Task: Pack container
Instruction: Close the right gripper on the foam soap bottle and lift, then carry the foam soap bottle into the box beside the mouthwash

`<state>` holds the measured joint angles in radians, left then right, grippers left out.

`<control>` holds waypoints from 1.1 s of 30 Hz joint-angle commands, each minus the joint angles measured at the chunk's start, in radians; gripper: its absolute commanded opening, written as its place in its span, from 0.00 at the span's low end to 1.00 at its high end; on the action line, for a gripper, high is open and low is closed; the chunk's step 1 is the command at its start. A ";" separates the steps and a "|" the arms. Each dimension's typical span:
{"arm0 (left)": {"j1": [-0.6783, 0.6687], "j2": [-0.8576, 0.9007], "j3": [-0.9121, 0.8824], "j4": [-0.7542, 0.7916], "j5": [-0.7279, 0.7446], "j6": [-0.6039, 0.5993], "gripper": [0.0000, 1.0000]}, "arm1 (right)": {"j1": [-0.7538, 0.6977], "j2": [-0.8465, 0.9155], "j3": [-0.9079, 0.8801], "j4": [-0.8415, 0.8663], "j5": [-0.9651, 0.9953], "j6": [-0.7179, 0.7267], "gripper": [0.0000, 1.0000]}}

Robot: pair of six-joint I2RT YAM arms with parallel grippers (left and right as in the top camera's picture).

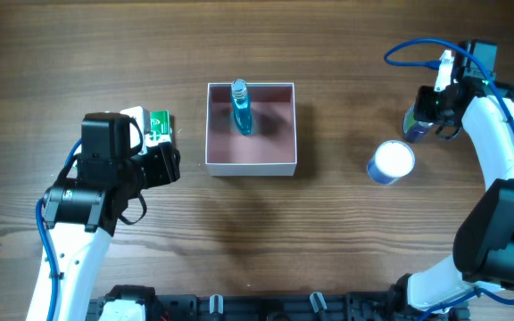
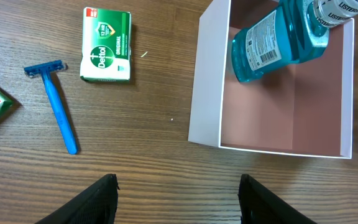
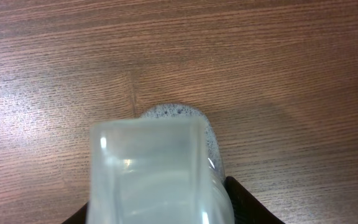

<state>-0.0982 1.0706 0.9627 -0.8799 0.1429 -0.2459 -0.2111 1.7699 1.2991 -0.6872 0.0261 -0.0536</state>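
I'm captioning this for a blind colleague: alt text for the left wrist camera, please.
A white-walled container with a pink inside sits on a wooden table, a blue bottle in it. Beside it lie a green soap box and a blue razor; the open left gripper shows at the bottom edge.

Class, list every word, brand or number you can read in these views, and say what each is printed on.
"Dettol": green soap box.
"LISTERINE", partly cut off: blue mouthwash bottle.
Too small to read: the bottle's back label and barcode digits, and the soap box's fine print.
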 commanded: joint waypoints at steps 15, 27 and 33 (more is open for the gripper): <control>-0.005 0.005 0.021 0.000 -0.006 0.002 0.63 | -0.001 -0.089 -0.005 -0.023 0.002 0.031 0.04; -0.005 0.005 0.021 0.000 -0.006 0.003 0.63 | 0.129 -0.365 0.003 -0.099 0.002 0.064 0.04; -0.005 0.005 0.021 0.000 -0.006 0.002 0.63 | 0.313 -0.513 0.068 -0.187 0.003 0.229 0.04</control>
<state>-0.0982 1.0706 0.9627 -0.8803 0.1429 -0.2459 0.0059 1.3529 1.2919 -0.8612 0.0269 0.0383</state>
